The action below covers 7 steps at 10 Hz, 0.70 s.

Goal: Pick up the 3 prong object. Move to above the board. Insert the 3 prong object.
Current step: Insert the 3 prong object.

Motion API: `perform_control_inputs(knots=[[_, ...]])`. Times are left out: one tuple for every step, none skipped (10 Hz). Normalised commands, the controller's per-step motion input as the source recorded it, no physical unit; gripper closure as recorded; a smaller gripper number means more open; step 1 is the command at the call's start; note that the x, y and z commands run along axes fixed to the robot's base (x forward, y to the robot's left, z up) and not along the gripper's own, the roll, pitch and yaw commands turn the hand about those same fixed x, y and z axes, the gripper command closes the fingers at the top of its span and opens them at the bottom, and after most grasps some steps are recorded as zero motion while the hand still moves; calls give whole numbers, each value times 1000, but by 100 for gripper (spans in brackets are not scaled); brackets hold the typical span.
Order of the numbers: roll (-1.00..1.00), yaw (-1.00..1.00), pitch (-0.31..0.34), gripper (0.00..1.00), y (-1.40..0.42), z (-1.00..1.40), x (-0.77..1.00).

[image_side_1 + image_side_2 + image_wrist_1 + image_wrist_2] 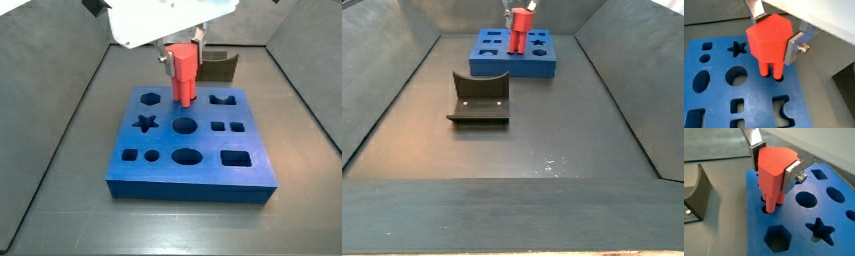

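Gripper (775, 31) sits above the board (711, 107), and I see its silver fingers (795, 42) clamped on the wide top of the 3 prong object (767, 40), one plate on each side. From my seat the red-orange piece stands upright, its prongs reaching down to small holes near an edge of the blue slab; in both wrist views prong tips still show at the mouths of those holes, so they have not bottomed out. I can count three prongs in a wrist view.

In a side view the 3 prong object (182, 70) rises from the board (201, 170) toward its far edge, with the white arm housing cutting off the fingers above it. Just behind the board the dark fixture shows, partly covered.

In a side view the fixture (477, 98) stands on the floor nearer the camera, apart from the board (500, 64); the gripper there is cropped by the frame edge.
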Motion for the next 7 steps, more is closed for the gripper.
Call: perform_control_inputs(knots=[[131, 217, -91, 100, 86, -377, 74], [106, 194, -46, 100, 71, -283, 0], [0, 0, 0, 100, 0, -34, 0], [23, 0, -69, 100, -63, -357, -54], [169, 0, -169, 100, -160, -800, -57], [74, 0, -254, 100, -234, -934, 0], [63, -14, -237, 100, -229, -966, 0]])
